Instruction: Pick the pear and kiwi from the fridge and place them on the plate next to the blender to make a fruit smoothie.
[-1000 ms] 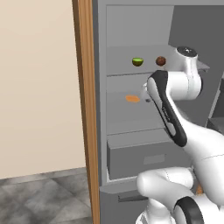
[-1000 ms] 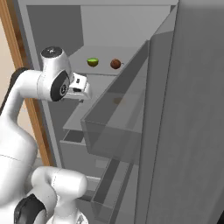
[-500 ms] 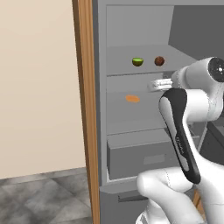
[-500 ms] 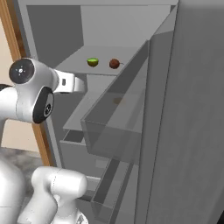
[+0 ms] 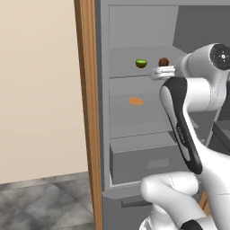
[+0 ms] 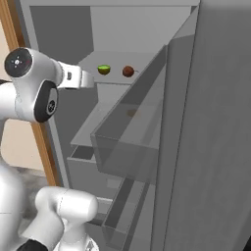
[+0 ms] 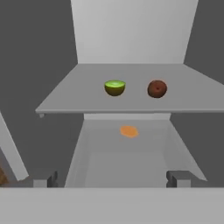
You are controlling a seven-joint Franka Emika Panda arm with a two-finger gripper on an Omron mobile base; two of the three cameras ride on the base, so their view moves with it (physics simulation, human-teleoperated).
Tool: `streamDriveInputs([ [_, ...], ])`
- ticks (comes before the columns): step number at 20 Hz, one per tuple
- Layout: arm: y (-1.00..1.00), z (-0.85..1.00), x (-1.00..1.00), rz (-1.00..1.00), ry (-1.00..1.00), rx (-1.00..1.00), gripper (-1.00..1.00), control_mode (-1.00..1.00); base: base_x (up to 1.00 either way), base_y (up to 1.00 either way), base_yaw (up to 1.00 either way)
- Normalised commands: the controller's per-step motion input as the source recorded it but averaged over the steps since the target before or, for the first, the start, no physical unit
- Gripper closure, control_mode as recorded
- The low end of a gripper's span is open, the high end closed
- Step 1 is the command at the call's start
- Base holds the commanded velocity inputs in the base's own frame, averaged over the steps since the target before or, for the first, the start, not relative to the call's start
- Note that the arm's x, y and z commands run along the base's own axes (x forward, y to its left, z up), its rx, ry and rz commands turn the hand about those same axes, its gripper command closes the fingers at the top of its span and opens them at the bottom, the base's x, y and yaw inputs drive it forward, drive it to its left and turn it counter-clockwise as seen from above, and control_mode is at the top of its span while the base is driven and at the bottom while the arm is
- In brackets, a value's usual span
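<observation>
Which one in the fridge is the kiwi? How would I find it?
Look inside the open fridge at its upper shelf, where two small fruits sit side by side, apart. The kiwi is the halved one with the bright green top; the pear next to it is reddish-brown, and the flat orange food lies one shelf lower.

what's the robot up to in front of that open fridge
The white arm is reaching toward the open fridge, holding nothing. Its end effector is open, level with the upper shelf and short of its front edge. On that shelf sit the pear and the kiwi, side by side and apart, both untouched. A flat orange food item lies on the shelf below.
</observation>
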Motion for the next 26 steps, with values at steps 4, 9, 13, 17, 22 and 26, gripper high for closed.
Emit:
streamDriveInputs([
  [4, 0.0, 0.0, 0.39, 0.0, 0.0, 0.0, -1.0, -1.0, 0.0, 0.0, 0.0],
  [9, 0.01, -0.07, 0.73, 0.0, 0.0, 0.0, -1.0, -1.0, 0.0, 0.0, 0.0],
  [13, 0.12, -0.26, 0.91, -0.01, 0.07, 0.0, -1.0, -1.0, 0.0, 0.0, 0.0],
  [17, 0.03, -0.27, 1.0, -0.04, 0.13, 0.0, -1.0, -1.0, 0.0, 0.0, 0.0],
  [22, 0.0, -0.15, 0.9, -0.02, 0.04, 0.0, -1.0, -1.0, 0.0, 0.0, 0.0],
  [26, 0.0, -0.29, 0.88, 0.0, 0.01, 0.05, -1.0, -1.0, 0.0, 0.0, 0.0],
])
